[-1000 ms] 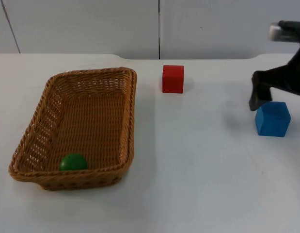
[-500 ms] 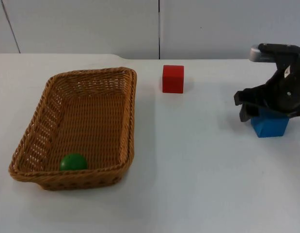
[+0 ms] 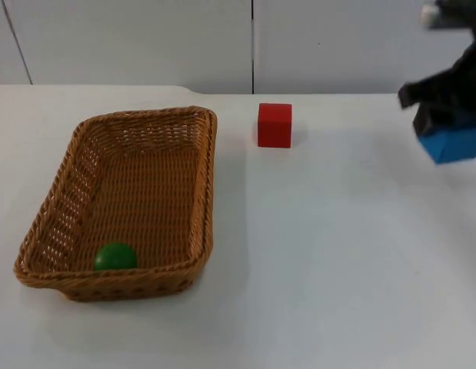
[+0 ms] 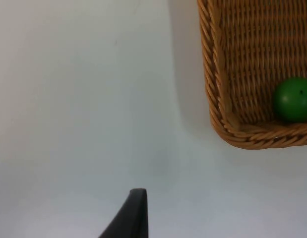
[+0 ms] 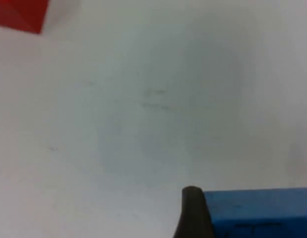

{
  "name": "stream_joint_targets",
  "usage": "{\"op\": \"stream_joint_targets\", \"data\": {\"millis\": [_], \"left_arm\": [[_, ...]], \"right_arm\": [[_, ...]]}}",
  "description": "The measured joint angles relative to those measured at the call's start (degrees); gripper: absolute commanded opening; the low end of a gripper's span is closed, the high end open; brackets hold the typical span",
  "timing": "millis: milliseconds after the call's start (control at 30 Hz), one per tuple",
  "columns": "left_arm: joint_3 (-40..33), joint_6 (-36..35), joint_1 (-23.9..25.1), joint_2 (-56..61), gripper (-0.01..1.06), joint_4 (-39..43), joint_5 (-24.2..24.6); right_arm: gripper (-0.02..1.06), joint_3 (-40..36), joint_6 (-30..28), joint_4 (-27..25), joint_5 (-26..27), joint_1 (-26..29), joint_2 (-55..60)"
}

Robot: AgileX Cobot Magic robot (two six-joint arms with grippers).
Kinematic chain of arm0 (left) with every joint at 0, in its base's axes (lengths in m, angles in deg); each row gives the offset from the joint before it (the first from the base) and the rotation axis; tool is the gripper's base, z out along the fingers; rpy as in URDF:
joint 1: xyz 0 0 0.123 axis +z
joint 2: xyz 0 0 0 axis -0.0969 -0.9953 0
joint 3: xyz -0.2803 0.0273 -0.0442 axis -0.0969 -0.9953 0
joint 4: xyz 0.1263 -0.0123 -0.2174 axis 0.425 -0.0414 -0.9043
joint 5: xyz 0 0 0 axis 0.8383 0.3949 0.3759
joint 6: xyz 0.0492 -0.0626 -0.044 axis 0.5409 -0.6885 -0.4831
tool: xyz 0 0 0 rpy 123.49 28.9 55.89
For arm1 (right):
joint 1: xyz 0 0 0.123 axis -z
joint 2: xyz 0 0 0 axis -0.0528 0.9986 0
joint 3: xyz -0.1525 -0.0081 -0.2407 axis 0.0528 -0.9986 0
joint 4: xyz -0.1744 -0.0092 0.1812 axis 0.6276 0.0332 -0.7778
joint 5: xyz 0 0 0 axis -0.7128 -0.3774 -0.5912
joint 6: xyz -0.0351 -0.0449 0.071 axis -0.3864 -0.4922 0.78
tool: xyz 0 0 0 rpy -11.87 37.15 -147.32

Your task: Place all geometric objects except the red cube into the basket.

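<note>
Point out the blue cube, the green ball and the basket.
blue cube (image 3: pixel 455 144), top view, its front face.
green ball (image 3: pixel 115 256), top view, its middle.
basket (image 3: pixel 209 184), top view, its right rim.

A white tabletop (image 3: pixel 337 269) is stretching back to a grey partition wall (image 3: pixel 130 42), where a dark vertical seam (image 3: pixel 252 46) is splitting the panels. Soft, even light is falling across it all, leaving only faint shadows on the surface.

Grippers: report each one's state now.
Right gripper: shut on the blue cube, above the table's right side.
Left gripper: cannot be told; waits beside the basket.
</note>
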Motion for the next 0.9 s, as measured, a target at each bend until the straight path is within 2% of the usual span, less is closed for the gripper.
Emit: {"op": "stream_joint_targets", "data": {"millis": [233, 467, 533, 667, 867, 900], "left_arm": [[0.0, 0.0, 0.0, 0.0, 1.05, 0.0, 0.0], [0.0, 0.0, 0.0, 0.0, 1.05, 0.0, 0.0], [0.0, 0.0, 0.0, 0.0, 1.05, 0.0, -0.1], [0.0, 0.0, 0.0, 0.0, 1.05, 0.0, -0.21], [0.0, 0.0, 0.0, 0.0, 1.05, 0.0, -0.21], [0.0, 0.0, 0.0, 0.0, 1.05, 0.0, -0.21]], "right_arm": [[0.0, 0.04, -4.49, 0.21, -7.14, 0.0, -9.92], [0.0, 0.53, -6.75, -1.04, -8.74, -1.5, -10.36], [0.0, 1.99, -7.18, -1.29, -9.26, -3.79, -10.06], [0.0, 6.76, -7.54, -1.89, -10.11, -8.09, -7.72], [0.0, 25.41, -10.05, -4.25, -15.83, -17.59, 5.05], [0.0, 25.41, -10.05, -4.25, -15.83, -17.59, 5.05]]}}
